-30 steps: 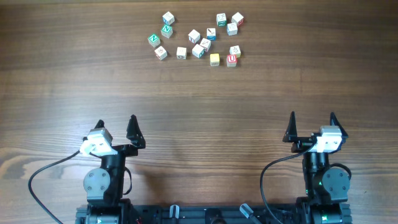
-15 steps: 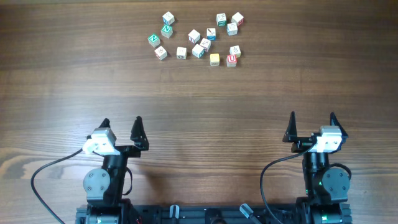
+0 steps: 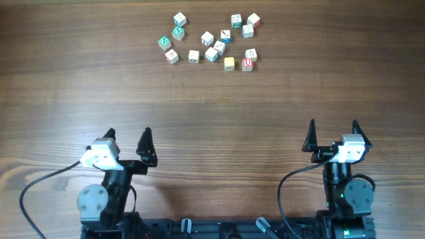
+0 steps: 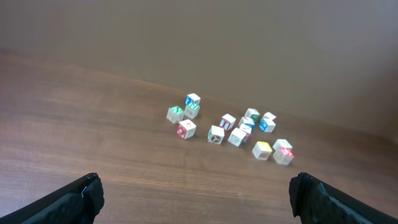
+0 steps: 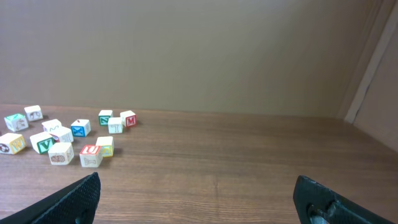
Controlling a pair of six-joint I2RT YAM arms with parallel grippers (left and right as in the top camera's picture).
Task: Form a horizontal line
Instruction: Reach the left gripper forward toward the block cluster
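- Wood-grain brown table point(image 3: 212, 106) fills the overhead view, and everything sits on it.
- My left arm point(image 3: 99, 199) and my right arm point(image 3: 348, 192) are mounted at the near edge, well apart. A black cable point(image 3: 40, 192) loops off the left base.
- My left pincer point(image 3: 128, 131) has its jaws spread wide, with nothing between them and nothing touched. It hangs over bare wood, tips aimed at the far side and angled slightly right.
- My right pincer point(image 3: 333, 124) is also spread wide. It holds nothing and touches nothing, tips pointing straight at the far edge.
- Both wrist views show only my black fingertips in the bottom corners, with open table between them.
- Cubes point(image 3: 211, 54): small pale wooden blocks in a loose cluster at the far side, roughly mid-table and well apart from both pincers.
- The horizontal line is not yet formed. The blocks lie scattered at mixed angles, most with gaps between them.
- Yellow cube point(image 3: 229, 63) sits on the near edge of the cluster. It is just beside the red U cube point(image 3: 247, 64) on its right, and I cannot tell if they touch.
- Green N cube point(image 3: 164, 42) is at the cluster's left end.
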